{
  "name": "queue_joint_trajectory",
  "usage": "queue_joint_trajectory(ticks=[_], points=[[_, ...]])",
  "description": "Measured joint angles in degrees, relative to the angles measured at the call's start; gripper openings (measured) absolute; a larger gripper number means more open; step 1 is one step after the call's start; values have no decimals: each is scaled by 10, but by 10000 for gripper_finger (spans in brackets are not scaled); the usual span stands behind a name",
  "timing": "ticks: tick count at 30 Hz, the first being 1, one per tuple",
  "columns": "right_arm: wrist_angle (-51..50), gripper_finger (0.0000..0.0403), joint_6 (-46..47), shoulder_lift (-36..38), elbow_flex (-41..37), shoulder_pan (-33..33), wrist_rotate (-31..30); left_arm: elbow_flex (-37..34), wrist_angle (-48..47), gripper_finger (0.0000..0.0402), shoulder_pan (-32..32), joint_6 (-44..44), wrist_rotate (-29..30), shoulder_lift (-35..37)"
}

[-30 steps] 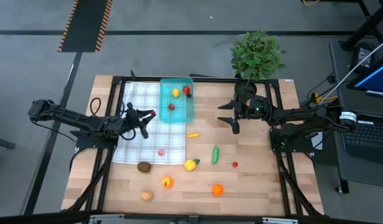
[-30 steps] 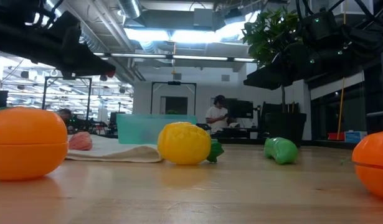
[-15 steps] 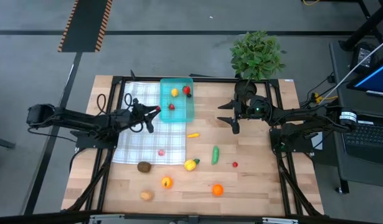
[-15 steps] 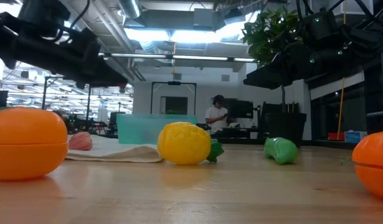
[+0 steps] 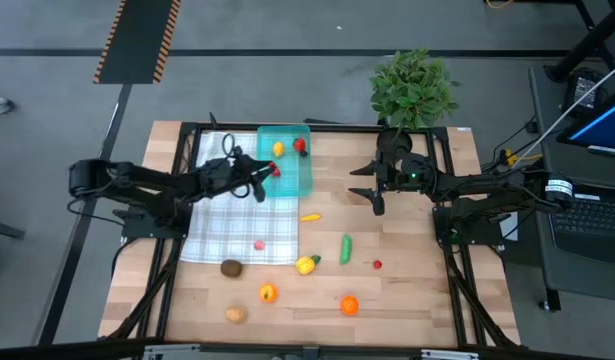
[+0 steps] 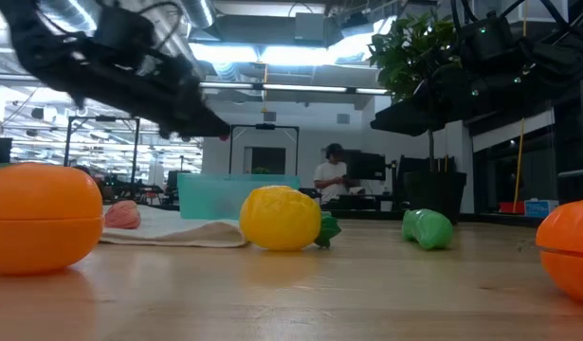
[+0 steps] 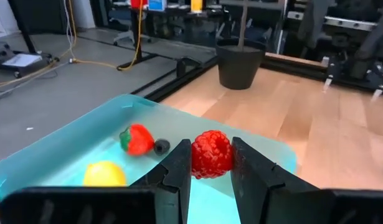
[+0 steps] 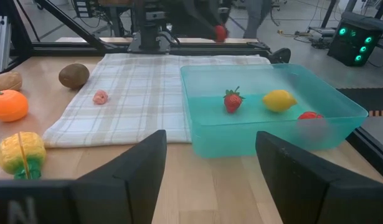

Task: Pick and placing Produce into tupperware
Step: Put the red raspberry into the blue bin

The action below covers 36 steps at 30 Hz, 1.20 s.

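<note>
Held piece: a red raspberry (image 7: 211, 154) sits pinched between the fingers (image 7: 176, 167) of the left gripper (image 5: 266, 178), its sides touching both pads

Left jaws: narrow, closed on the raspberry

Raspberry versus container: in the left wrist view the berry shows against the far wall of the teal tupperware (image 7: 66, 143), with the open basin lying straight ahead of the jaws; in the high view the left gripper is at the container's (image 5: 305, 172) left edge, over its lower half

Relation the release turns on: the berry looks to be at or just inside the rim, so a little more reach toward the container's middle seems wise before letting go; how high it hangs over the floor cannot be told

Already inside: a strawberry (image 7: 135, 138) close by the held berry; another red piece, a yellow lemon (image 7: 104, 173) and a small dark piece (image 7: 161, 147) toward the far part of the basin

Right gripper (image 5: 376, 184): waits over bare table to the right of the container, jaws spread wide and holding nothing

Nearer arm: the left, by a clear margin

Still on the table: the green elongated piece (image 5: 345, 249), two orange pieces (image 5: 349, 305), a yellow one (image 5: 306, 265), brown ones (image 5: 231, 268); a small pink piece (image 5: 258, 244) on the checked cloth (image 5: 219, 220)
</note>
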<state>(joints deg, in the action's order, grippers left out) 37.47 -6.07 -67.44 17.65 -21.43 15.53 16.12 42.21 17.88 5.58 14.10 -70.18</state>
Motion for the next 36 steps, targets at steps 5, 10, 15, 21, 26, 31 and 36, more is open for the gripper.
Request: queue_joint_trajectory(ticks=[5, 10, 15, 21, 26, 31, 36], points=[[-1, 249, 0, 0, 0, 0, 0, 61, -1, 81, 41, -2, -50, -84], [-3, 249, 0, 0, 0, 0, 0, 111, -5, 80, 75, -3, -125, -149], [-10, 249, 0, 0, 0, 0, 0, 149, -72, 80, 101, -2, -191, -168], [-29, 249, 0, 0, 0, 0, -1, 204, -220, 80, 110, -3, -194, -168], [-31, 249, 0, 0, 0, 0, -14, 261, -345, 80, 108, -21, -194, -168], [-31, 249, 0, 0, 0, 0, -14, 299, -457, 80, 108, -23, -194, -168], [-31, 249, 0, 0, 0, 0, -15, 304, -479, 80, 108, -28, -194, -168]])
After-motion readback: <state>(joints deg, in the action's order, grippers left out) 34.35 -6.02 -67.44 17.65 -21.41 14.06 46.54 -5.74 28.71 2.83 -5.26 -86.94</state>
